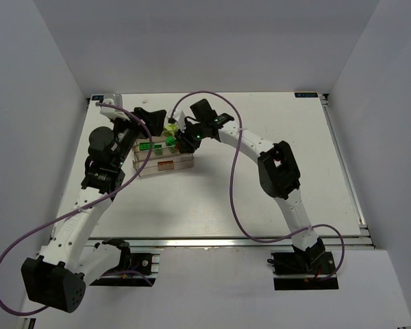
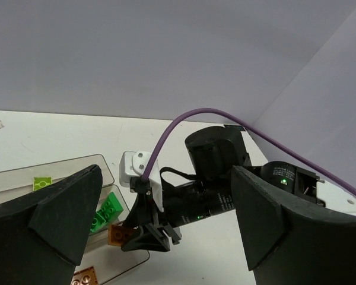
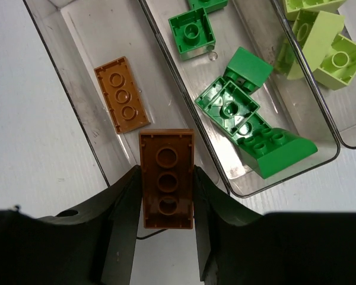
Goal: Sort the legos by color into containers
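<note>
My right gripper (image 3: 167, 189) is shut on an orange brick (image 3: 166, 172), underside up, held over the right end of the front bin of the clear containers (image 3: 83, 35). A second orange brick (image 3: 121, 94) lies in that bin. Green bricks (image 3: 243, 113) fill the middle bin and lime bricks (image 3: 320, 41) the back one. From above, the right gripper (image 1: 181, 140) is over the containers (image 1: 166, 166). My left gripper (image 1: 153, 118) hangs open and empty just behind them. In the left wrist view its fingers (image 2: 53, 219) frame the right gripper with the orange brick (image 2: 120, 233).
The containers stand at the table's left middle. The right arm (image 1: 277, 171) reaches across from the right. A purple cable (image 1: 234, 171) loops over the table. The left wrist view also shows a green brick (image 2: 104, 211) and a lime brick (image 2: 43, 182) in the bins.
</note>
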Robot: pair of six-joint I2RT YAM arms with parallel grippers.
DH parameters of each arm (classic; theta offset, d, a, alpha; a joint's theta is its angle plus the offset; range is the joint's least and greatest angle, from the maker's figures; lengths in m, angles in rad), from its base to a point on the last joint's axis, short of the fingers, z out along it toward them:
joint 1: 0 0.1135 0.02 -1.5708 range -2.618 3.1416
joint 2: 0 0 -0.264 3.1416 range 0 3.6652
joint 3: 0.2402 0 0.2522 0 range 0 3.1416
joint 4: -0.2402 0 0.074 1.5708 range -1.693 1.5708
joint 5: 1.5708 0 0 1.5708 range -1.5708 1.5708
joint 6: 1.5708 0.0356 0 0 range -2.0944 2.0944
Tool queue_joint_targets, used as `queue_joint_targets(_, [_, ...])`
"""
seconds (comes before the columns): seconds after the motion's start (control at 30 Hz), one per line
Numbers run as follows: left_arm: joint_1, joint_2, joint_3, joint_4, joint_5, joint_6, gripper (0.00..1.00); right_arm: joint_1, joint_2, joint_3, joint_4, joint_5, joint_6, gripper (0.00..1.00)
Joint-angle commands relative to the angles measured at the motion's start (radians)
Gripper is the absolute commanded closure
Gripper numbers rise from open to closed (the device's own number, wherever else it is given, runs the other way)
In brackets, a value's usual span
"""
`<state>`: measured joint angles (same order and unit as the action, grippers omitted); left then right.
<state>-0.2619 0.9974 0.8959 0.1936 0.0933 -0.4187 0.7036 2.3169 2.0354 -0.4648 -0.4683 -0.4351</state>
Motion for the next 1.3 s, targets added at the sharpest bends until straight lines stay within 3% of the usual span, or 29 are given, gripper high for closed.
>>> queue_joint_targets(0.0, [0.006,-0.016,-0.006,0.015,0.0,0.011,0.02,0.005,-0.008,0.052,0.04,-0.02,0.022,0.59])
queue_joint_targets(0.1, [0.006,-0.016,-0.008,0.014,0.002,0.009,0.02,0.007,-0.002,0.048,0.045,-0.015,0.032,0.52])
queue_joint_targets(0.53, [0.006,-0.005,-0.006,0.012,0.003,0.012,0.02,0.005,-0.04,0.022,0.061,-0.009,0.093,0.45])
queue_joint_targets(0.6, [0.006,-0.005,-0.006,0.012,0.006,0.012,0.02,0.002,-0.115,-0.032,0.093,0.037,0.091,0.44])
queue_joint_targets(0.7, [0.006,0.0,-0.002,0.013,0.026,0.009,0.02,-0.007,-0.261,-0.214,0.182,0.114,0.104,0.11])
queue_joint_targets(0.93, [0.003,0.03,-0.005,0.039,0.091,-0.025,0.02,-0.061,-0.687,-0.696,0.376,0.134,0.229,0.11])
queue_joint_targets(1.03, [-0.011,0.047,-0.005,0.044,0.111,-0.032,0.02,-0.114,-0.833,-0.767,0.387,0.135,0.294,0.11])
queue_joint_targets(1.17, [-0.034,0.075,0.0,0.044,0.137,-0.04,0.02,-0.232,-0.976,-0.865,0.362,-0.04,0.464,0.11])
queue_joint_targets(1.27, [-0.057,0.089,0.006,0.032,0.135,-0.032,0.02,-0.292,-1.051,-0.918,0.298,-0.073,0.49,0.11])
